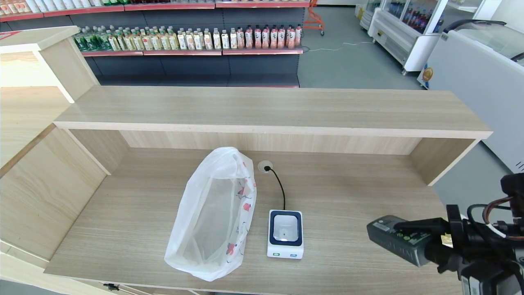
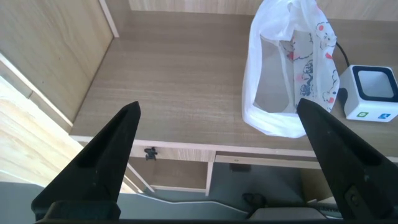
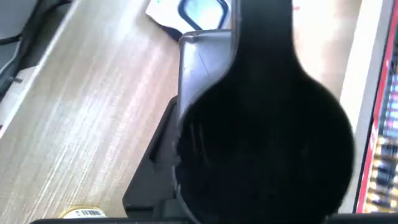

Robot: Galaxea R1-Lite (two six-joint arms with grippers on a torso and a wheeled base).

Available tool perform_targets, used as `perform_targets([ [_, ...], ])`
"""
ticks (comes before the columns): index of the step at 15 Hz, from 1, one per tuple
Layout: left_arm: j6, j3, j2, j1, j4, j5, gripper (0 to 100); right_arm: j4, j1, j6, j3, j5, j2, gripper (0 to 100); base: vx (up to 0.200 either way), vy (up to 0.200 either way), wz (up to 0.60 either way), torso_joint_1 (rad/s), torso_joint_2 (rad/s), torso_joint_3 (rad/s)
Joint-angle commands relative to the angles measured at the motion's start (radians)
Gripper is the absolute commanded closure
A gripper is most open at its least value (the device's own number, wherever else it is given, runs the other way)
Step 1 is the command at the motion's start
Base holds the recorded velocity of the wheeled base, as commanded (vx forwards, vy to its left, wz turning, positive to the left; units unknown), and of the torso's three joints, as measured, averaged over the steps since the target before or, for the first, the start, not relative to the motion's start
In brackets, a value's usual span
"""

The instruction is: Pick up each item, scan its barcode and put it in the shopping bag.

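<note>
A: Left side?
B: Left gripper (image 2: 217, 109) hangs over the front left edge of the table (image 1: 123, 229). Fingers (image 2: 118, 149) spread wide, nothing between them.
A: Bag?
B: Shopping bag (image 1: 213, 213) lies on the table left of centre. White, see-through, red print down one side. Long axis runs front to back, with the front end a bit further left.
A: Scanner?
B: Scanner (image 1: 285, 233) sits just beside the bag on its right; cannot tell if they touch. Window faces up. Black cable (image 1: 280, 186) runs from it back to a grommet in the table top.
A: Item?
B: Dark grey box (image 1: 393, 237) with green labels, held above the table near the front right corner, well apart from the scanner. Long axis roughly left-right. Free end points left toward the scanner, the other end sits in the right gripper (image 1: 428, 241).
A: Grip?
B: Clamped on the box, with one black finger (image 1: 421, 225) lying along its top face. Which face carries the barcode: cannot tell.
</note>
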Motion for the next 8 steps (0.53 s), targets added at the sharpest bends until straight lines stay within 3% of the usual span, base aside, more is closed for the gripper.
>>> perform_targets([
  [1, 0.001, 0.0, 0.0, 0.0, 0.0, 0.0, 0, 0.217, 0.048, -0.301, 0.001, -0.028, 0.021, 100, 0.0, 0.0, 0.0, 0.0, 0.0, 0.0],
  [3, 0.001, 0.0, 0.0, 0.0, 0.0, 0.0, 0, 0.154, 0.147, -0.39, -0.045, -0.045, 0.055, 100, 0.0, 0.0, 0.0, 0.0, 0.0, 0.0],
  [6, 0.001, 0.0, 0.0, 0.0, 0.0, 0.001, 0, -0.164, 0.292, -0.407, -0.131, -0.02, 0.227, 100, 0.0, 0.0, 0.0, 0.0, 0.0, 0.0],
  [8, 0.001, 0.0, 0.0, 0.0, 0.0, 0.0, 0, -0.3, 0.365, -0.4, -0.177, 0.048, 0.348, 100, 0.0, 0.0, 0.0, 0.0, 0.0, 0.0],
])
